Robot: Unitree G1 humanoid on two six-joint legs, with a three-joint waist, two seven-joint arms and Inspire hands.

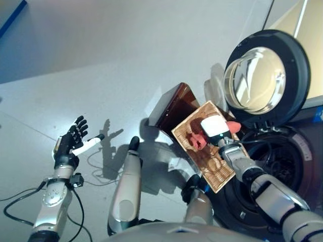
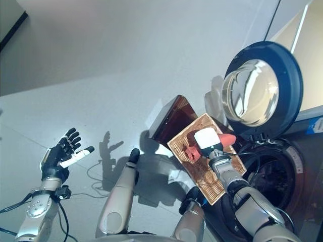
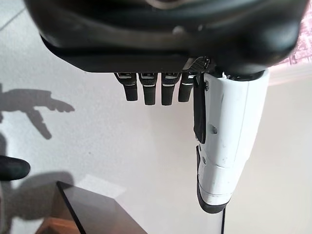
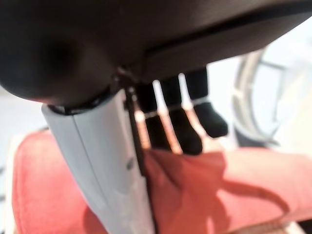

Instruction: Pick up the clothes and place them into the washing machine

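1. The right hand (image 1: 218, 128) reaches over a woven basket (image 1: 214, 169) that stands raised on a dark brown box, just beside the washer's opening.
2. Its fingers (image 4: 187, 136) are curled down onto a red cloth (image 4: 234, 190), with the white-covered thumb (image 4: 105, 161) pressed against the cloth's other side — a pinching grasp, seen close in the right wrist view.
3. The cloth lies in the upper part of the basket; in the head views a darker red bunch shows left of the hand and a lighter red fold (image 1: 233, 127) sticks out to its right, towards the door.
4. The washer (image 1: 282, 176) sits at the lower right, its dark drum (image 1: 275, 164) open and partly hidden behind the right arm.
5. Its round door (image 1: 267, 75) is swung wide open above the drum, glass bowl facing the camera.
6. The dark brown box (image 1: 174, 106) stands on the floor under the basket, showing past its upper left edge.
7. The left hand (image 1: 70, 141) is held up over the bare floor at the far left, well apart from the basket — fingers (image 3: 148, 90) straight and released, thumb out, holding nothing.
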